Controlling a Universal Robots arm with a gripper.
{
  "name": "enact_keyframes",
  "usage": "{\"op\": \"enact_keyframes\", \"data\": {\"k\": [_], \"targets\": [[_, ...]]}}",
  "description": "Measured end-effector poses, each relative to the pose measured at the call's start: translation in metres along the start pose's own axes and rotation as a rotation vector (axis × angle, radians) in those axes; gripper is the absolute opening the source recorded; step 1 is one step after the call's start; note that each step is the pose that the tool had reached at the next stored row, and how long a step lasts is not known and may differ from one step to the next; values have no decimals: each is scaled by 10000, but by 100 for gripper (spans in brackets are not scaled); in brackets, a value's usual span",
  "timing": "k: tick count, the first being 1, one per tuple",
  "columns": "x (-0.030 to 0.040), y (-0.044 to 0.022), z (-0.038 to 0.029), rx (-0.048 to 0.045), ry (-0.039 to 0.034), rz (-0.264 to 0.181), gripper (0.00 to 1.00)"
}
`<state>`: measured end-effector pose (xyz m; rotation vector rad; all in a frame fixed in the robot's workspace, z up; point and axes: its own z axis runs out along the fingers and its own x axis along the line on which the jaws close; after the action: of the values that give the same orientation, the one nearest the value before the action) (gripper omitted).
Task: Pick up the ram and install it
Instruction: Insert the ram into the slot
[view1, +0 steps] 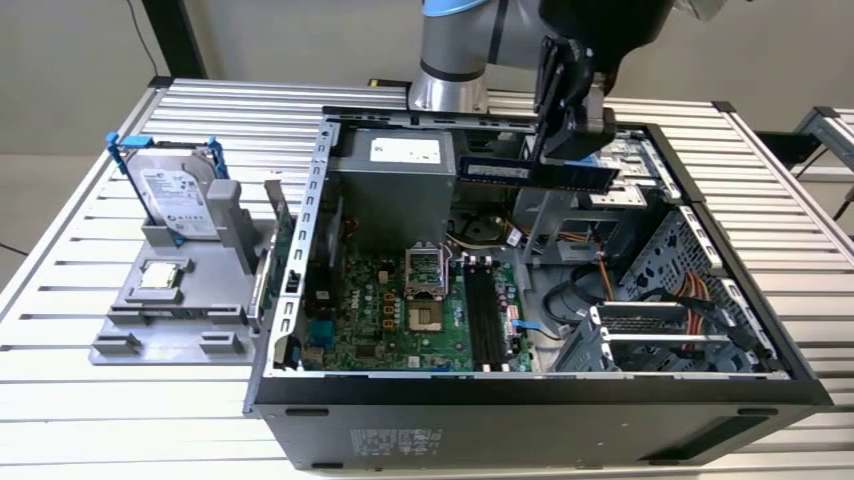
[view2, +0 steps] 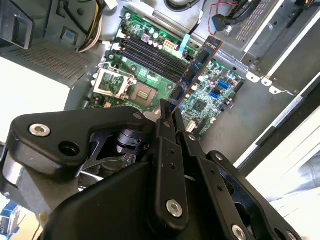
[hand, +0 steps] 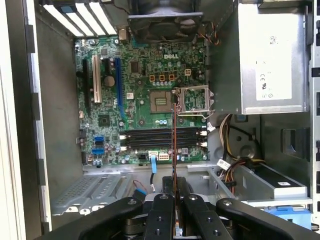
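Note:
My gripper hangs above the open computer case, shut on the ram, a long blue-green stick held level over the case's far side. In the second wrist view the ram juts out from the gripper over the motherboard. In the first wrist view the ram shows edge-on as a thin line rising from the gripper and crossing the black memory slots. Those slots lie well below the stick, with no stick seated in them.
A grey fixture at the exterior view's left carries a hard drive in a blue frame and a small silver CPU chip. Inside the case are the power supply, the open CPU socket, cables and a drive cage.

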<state>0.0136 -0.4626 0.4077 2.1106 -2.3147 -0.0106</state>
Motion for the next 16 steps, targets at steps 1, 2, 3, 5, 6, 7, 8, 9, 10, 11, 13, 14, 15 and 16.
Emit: {"op": "enact_keyframes", "data": {"k": [1,2,3,5,6,7,8,9,10,11,13,14,15,16], "targets": [[0,0,0,0,-1,72,0],[0,0,0,0,-1,152,0],[0,0,0,0,-2,231,0],[0,0,-1,-1,-3,389,0],[0,0,-1,-1,-4,469,0],[0,0,-1,-1,-5,551,0],[0,0,-1,-1,-5,632,0],[0,0,-1,-2,-6,712,0],[0,0,-1,-2,-7,790,0],[0,0,-1,-2,-8,868,0],[0,0,0,-2,-11,1025,0],[0,0,-1,-2,-11,1106,0],[0,0,0,-3,-12,1183,0],[0,0,-1,-3,-13,1274,0]]}}
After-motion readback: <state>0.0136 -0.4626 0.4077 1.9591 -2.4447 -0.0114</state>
